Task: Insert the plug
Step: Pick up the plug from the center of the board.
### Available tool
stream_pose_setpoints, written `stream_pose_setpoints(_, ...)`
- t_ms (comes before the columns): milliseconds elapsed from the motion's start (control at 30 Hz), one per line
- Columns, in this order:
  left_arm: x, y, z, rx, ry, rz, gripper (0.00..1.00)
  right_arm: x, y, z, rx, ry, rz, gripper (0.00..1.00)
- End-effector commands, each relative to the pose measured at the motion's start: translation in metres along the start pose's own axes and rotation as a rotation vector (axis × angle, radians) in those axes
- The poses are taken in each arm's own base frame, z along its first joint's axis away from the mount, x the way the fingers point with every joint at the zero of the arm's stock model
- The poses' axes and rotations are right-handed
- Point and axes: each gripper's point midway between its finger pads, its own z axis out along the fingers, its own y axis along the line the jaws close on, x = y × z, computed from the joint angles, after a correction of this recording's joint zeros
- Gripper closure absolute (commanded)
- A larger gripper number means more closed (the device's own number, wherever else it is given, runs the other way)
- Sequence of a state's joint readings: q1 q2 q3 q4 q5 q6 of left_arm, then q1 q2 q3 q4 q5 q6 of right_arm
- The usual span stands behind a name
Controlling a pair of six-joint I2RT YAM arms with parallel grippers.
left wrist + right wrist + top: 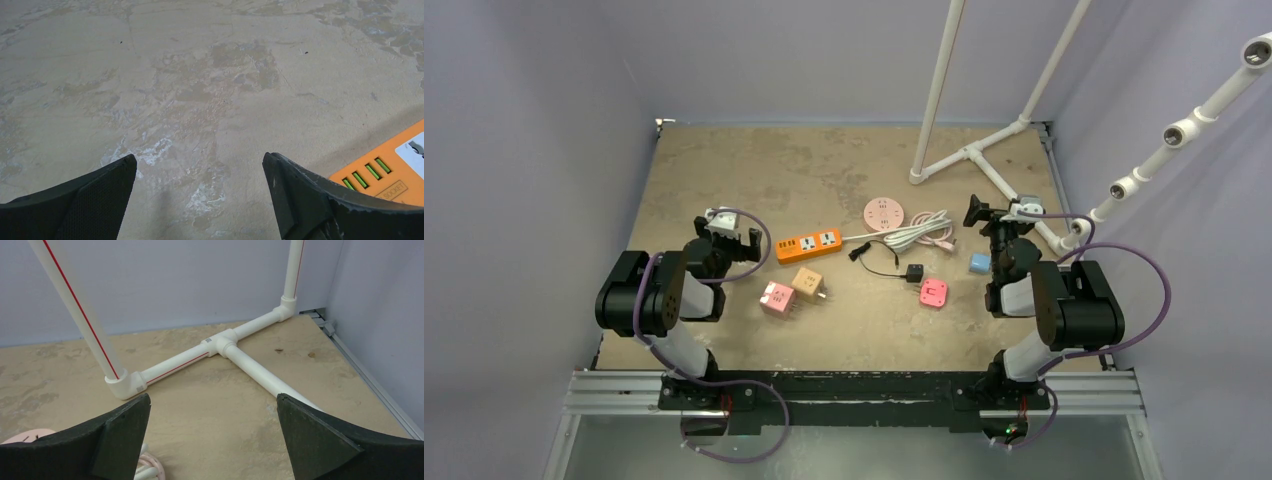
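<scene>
An orange power strip lies left of the table's centre; its end shows in the left wrist view as the orange strip. A small black plug on a thin black cord lies near the centre. My left gripper sits just left of the strip, open over bare table, nothing between its jaws. My right gripper hangs open at the right, past a blue cube plug, its jaws empty.
Orange and pink cube adapters lie below the strip, a red-pink one near the black plug. A round pink socket with coiled white cable lies behind. A white pipe frame stands at the back right.
</scene>
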State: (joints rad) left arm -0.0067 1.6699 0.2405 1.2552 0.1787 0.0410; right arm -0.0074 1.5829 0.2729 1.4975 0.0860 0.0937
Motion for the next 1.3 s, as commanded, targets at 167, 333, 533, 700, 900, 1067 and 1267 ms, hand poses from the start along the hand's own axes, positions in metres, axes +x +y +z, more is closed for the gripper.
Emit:
stream_pose_setpoints(167,-0.022,0.001,0.006,0.005,-0.074,-0.001,0.01,-0.025,0.001,0.008,-0.001,-0.088,0.008,0.01)
stream_pose_setpoints(333,-0.026,0.006,0.004,0.002,-0.091,-0.004,0.01,-0.027,-0.001,0.008,0.012,-0.087,0.014,0.01)
stream_pose_setpoints(533,-0.05,0.021,-0.002,0.021,-0.062,-0.085,0.01,-0.063,-0.003,0.02,0.086,0.014,0.1,0.01)
stream_pose_setpoints(700,-0.08,0.023,-0.005,0.04,0.117,-0.104,0.01,-0.105,0.012,0.019,0.114,0.025,0.479,0.01)
stream_pose_setpoints(900,-0.114,0.015,-0.033,0.105,0.237,-0.048,0.01,-0.119,0.069,0.013,-0.059,0.159,0.513,0.01)
stream_pose_setpoints(1067,-0.114,0.001,-0.066,0.186,0.337,0.012,0.01,-0.084,0.169,-0.03,-0.111,0.336,0.346,0.01)
stream_pose_setpoints(1267,-0.091,-0.026,-0.105,0.379,0.401,0.161,0.01,-0.047,0.263,-0.103,-0.28,0.508,0.268,0.01)
